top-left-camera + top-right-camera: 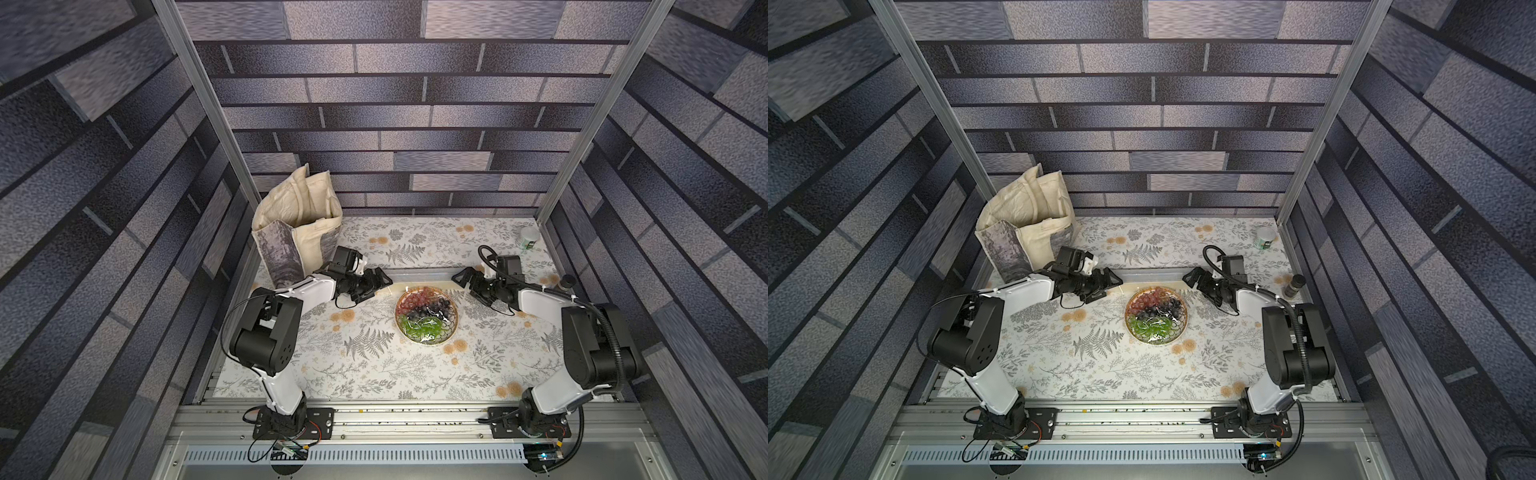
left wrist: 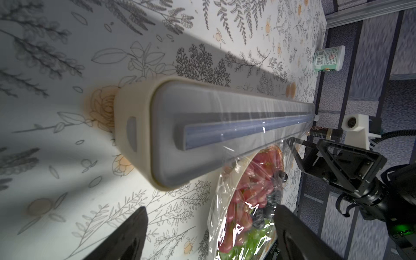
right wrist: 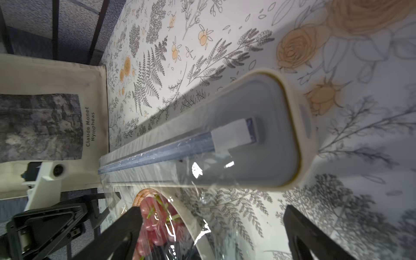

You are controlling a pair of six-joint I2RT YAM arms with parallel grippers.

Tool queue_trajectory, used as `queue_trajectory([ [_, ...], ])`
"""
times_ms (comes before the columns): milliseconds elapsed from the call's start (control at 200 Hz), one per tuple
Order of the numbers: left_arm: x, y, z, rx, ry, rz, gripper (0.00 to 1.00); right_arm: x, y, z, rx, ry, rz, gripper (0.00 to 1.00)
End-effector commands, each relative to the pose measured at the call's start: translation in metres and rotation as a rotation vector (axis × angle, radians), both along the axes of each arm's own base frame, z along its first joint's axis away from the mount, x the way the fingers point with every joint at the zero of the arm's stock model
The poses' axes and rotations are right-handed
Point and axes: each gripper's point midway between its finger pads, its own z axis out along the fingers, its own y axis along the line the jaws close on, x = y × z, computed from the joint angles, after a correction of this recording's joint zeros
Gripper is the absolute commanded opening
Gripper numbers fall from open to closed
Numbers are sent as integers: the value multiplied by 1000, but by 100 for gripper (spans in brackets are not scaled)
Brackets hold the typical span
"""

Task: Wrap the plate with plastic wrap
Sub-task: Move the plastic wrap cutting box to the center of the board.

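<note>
Two grippers stood wide open and empty, tips turned toward each other: the left gripper (image 1: 380,286) and the right gripper (image 1: 463,286) held nothing. Just beyond their fingertips, spanning the gap between them, lay the dispenser box (image 1: 419,275). Between the two grippers, just on the arms' side of that box, sat the plate (image 1: 455,322) with its grapes. The plastic wrap (image 2: 247,202) ran from the box's slot down over the fruit, crumpled and glossy, with loose edges lifting near each gripper's lower finger.

The draping looked done, but the sealing did not. Whether the film had been cut from the roll could not be told. If it had not, any tug on the plate or the box would likely peel the cover off. A finger brushing the loose edge might pick up the clinging film and drag it away. Pressing down off-centre at the rim could tip or slide the shallow plate and spill grapes. Left alone, the slack film might fold back onto itself.
</note>
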Motion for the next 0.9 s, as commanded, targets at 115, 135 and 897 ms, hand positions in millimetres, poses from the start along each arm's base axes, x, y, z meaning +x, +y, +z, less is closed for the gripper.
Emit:
queue_trajectory([
  [115, 45, -7, 20, -50, -74, 10, 89, 50, 5, 23, 103, -111, -17, 100],
  [135, 49, -4, 19, -49, -74, 17, 89, 54, 4, 23, 102, -114, -22, 100],
  [897, -16, -64, 76, 71, -301, -300, 87, -19, 23, 60, 272, -182, 132, 96],
])
